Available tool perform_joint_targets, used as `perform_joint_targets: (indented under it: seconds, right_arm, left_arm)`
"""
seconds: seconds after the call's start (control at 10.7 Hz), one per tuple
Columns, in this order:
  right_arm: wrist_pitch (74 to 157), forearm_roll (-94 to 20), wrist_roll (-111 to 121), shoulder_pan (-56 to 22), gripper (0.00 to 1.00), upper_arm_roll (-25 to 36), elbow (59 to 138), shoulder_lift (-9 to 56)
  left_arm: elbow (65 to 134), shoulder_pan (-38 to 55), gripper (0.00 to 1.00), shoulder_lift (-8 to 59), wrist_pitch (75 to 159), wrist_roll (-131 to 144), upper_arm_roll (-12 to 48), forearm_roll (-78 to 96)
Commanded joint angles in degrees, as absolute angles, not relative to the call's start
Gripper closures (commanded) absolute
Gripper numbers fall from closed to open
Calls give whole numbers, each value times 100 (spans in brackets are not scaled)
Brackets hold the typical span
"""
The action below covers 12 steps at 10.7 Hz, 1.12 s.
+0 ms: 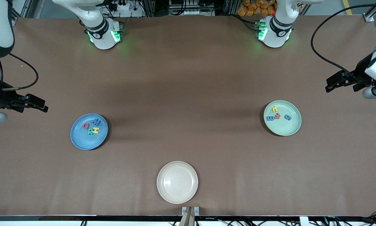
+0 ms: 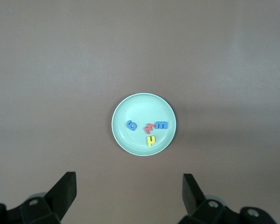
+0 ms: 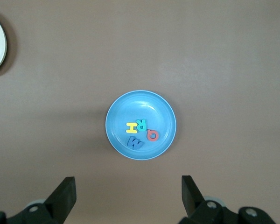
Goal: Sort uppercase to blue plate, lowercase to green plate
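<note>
Finding: the sort appears complete. No letter lies loose on the counter (image 1: 188, 94) in any view.

Blue plate (image 1: 78, 139), toward the right arm's end of the counter: holds all four uppercase letters in one cluster, the red Q (image 1: 85, 126), teal-green R (image 1: 90, 132), yellow H (image 1: 95, 130) and blue M (image 1: 97, 121). Several touch or overlap; which ones overlap cannot be settled from these views.

Green plate (image 1: 289, 128), toward the left arm's end: holds the four lowercase letters, the yellow h-like letter (image 1: 274, 109), blue m (image 1: 270, 118), red z-like letter and blue a (image 1: 288, 117). The blue m and the red letter sit against each other; the blue a lies slightly apart.

Cream plate (image 1: 162, 175), nearest the front camera and between the other two: nothing in it.

Left gripper (image 1: 330, 85): jaws spread wide, nothing between them, raised high over the counter near the green plate at the left arm's end, still moving.

Right gripper (image 1: 40, 106): jaws likewise spread and empty, raised near the blue plate at the right arm's end, also still moving.

Judgement: nothing remains to be moved; each letter is in its assigned plate.
</note>
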<state>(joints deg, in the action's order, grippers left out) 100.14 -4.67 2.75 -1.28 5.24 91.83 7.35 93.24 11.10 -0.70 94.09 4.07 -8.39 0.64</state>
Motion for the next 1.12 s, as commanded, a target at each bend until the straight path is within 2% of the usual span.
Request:
perform_joint_targets:
  seconds: [0.0, 0.28, 1.03]
  right_arm:
    - [9932, -527, 176, -62, 0, 466, 9176, 615]
    - [9723, -510, 106, -88, 0, 466, 8948, 685]
    - [9650, -290, 53, -184, 0, 387, 8825, 624]
  left_arm:
    - [9457, 1011, 0, -325, 9361, 483, -791, -88]
    - [9387, 1002, 0, -351, 9097, 492, -782, -44]
    - [9387, 1002, 0, -369, 9097, 492, -782, -35]
